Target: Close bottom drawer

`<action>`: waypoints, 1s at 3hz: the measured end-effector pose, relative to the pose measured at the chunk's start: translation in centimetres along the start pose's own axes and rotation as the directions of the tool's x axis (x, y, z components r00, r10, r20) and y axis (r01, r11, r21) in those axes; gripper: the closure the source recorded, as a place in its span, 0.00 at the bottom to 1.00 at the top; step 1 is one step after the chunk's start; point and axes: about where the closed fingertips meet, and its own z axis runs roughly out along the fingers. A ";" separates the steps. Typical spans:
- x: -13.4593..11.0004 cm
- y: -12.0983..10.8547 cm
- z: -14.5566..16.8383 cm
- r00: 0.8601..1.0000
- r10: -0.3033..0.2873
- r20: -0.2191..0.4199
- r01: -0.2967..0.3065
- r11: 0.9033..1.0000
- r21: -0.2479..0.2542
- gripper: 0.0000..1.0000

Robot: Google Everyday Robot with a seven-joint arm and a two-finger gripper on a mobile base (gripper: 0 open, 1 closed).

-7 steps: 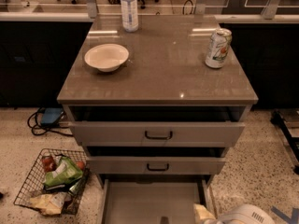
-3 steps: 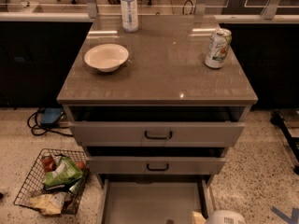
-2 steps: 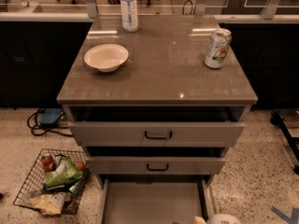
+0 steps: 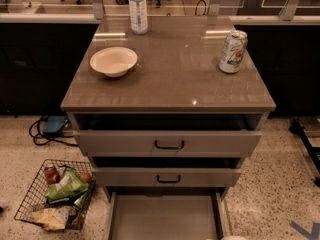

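The bottom drawer (image 4: 165, 216) is the lowest of three grey-beige drawers and is pulled far out. Its plain grey tray shows, apparently empty; its front and handle are cut off by the bottom edge of the camera view. The two drawers above stand slightly ajar: the middle one (image 4: 168, 178) and the top one (image 4: 169, 144), each with a small dark bar handle. My gripper is out of view below the bottom edge. Only a pale sliver of my arm (image 4: 234, 238) shows, just right of the bottom drawer's right side wall.
On the cabinet top (image 4: 170, 84) stand a white bowl (image 4: 113, 60), a water bottle (image 4: 138, 8) and a drink can (image 4: 233, 51). A wire basket (image 4: 57, 194) of groceries sits on the floor at the left. Cables (image 4: 47, 129) lie behind it.
My arm and gripper have dropped down and left out of the frame at the bottom right; only a sliver still shows. The drawers have not moved.
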 end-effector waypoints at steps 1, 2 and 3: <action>0.7 1.0 2.7 1.000 -0.013 -0.006 0.013 0.999 -0.039 0.18; 1.4 2.1 5.0 1.000 -0.009 0.003 0.010 0.997 -0.083 0.42; 1.7 3.1 6.8 1.000 -0.009 0.021 0.012 0.992 -0.123 0.64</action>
